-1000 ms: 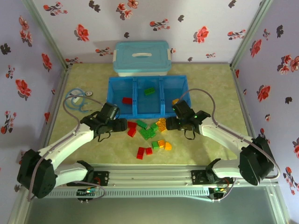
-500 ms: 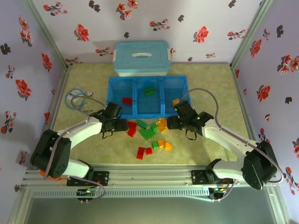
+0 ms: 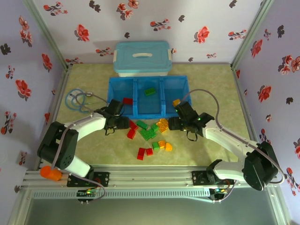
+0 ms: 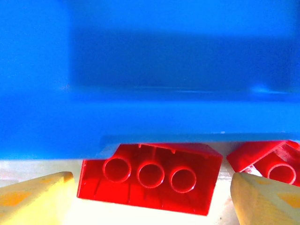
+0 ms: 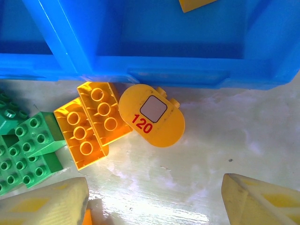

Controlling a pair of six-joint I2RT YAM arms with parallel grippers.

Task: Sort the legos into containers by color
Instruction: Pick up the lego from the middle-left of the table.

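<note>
Hovering low over the counter [image 3: 206, 93], the left gripper [image 4: 152, 180] has its jaws apart. One yellow finger sits on either side of a red brick [image 4: 150, 176], with a sliver of gap at each end, so the brick is not clamped. That brick lies with its hollow underside facing the wrist camera. A second red brick [image 4: 269, 161] sits just beside it on the right, and both lie close against the near wall of the blue tray [image 4: 140, 108].

The right gripper [image 5: 154, 180] is spread wide as well, with bare counter between its fingers [image 5: 47, 204]. Just ahead of it two orange bricks [image 5: 93, 122] lie side by side, touching a round orange piece [image 5: 152, 122] marked 120. All three are close to the tray's near wall, and green bricks [image 5: 26, 150] lie to their left.

Seen from above, the grippers face each other across the loose pile in front of the tray. The tray's left compartment holds a red lego [image 3: 127, 101], the middle one a green lego [image 3: 150, 92] and the right one an orange lego [image 3: 176, 101]. Nearer the arms lie a red pair [image 3: 144, 152] and a small green and orange cluster [image 3: 161, 145]. Behind the tray stands a pale-blue lidded box [image 3: 142, 58], and a blue looped tube [image 3: 77, 99] lies off to the left.
</note>
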